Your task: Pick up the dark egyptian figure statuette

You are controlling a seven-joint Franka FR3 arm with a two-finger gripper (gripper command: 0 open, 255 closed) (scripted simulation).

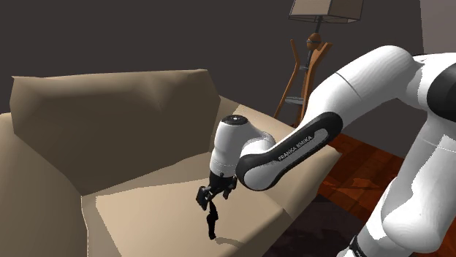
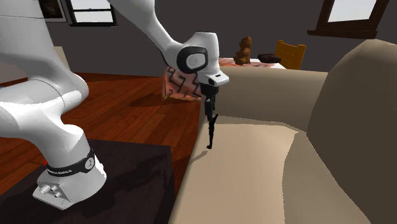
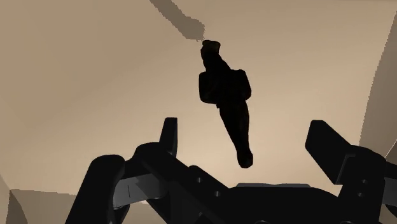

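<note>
The gripper (image 3: pixel 247 135) has its jaws wide apart, gripping nothing, either side of the dark statuette (image 3: pixel 226 95) standing on the tan sofa (image 3: pixel 95 83).

Three cameras, one seat

The shoulder view looks down on the beige sofa (image 1: pixel 146 212) from behind the arm (image 1: pixel 380 87). The second exterior view faces along its seat. The wrist view looks closely down the gripper (image 3: pixel 243 127) onto it.

Slim black statuette (image 1: pixel 212 221) stands upright on tan sofa seat (image 1: pixel 146 219)
</note>
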